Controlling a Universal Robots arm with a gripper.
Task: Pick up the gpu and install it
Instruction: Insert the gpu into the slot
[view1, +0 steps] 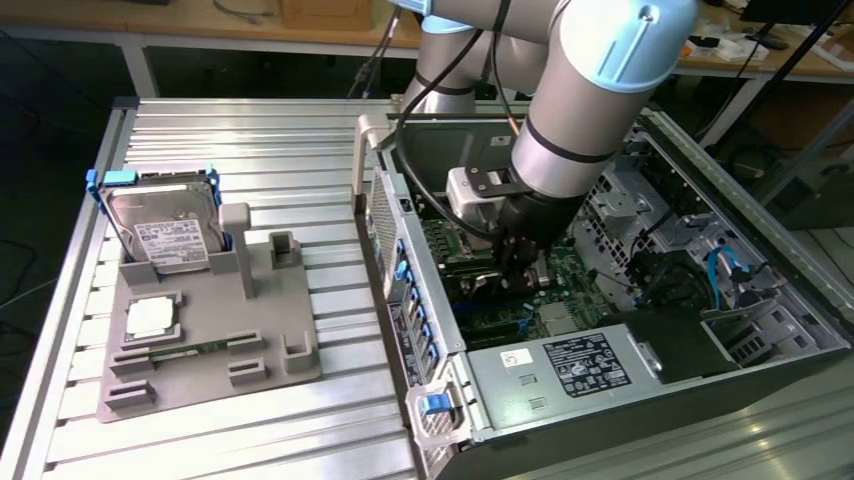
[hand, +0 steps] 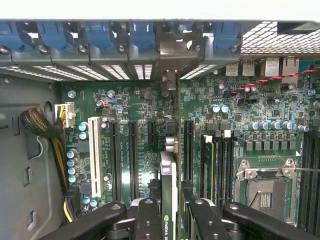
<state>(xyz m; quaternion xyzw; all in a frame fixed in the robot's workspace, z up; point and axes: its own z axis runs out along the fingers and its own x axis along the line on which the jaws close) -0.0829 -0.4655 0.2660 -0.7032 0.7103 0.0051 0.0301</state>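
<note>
I see soft, even light on the table (view1: 240, 140). It's dimmer inside the case (view1: 391, 250), with glare on the motherboard (hand: 142, 180) beside the gpu (hand: 170, 186).

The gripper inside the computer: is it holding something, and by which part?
Yes: the gripper pinches the gpu by its outer long edge, fingers on both faces.

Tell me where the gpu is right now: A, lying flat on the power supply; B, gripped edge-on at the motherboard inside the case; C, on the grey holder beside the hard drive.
B: the gpu stands edge-on in the gripper, at the motherboard slots.
</note>
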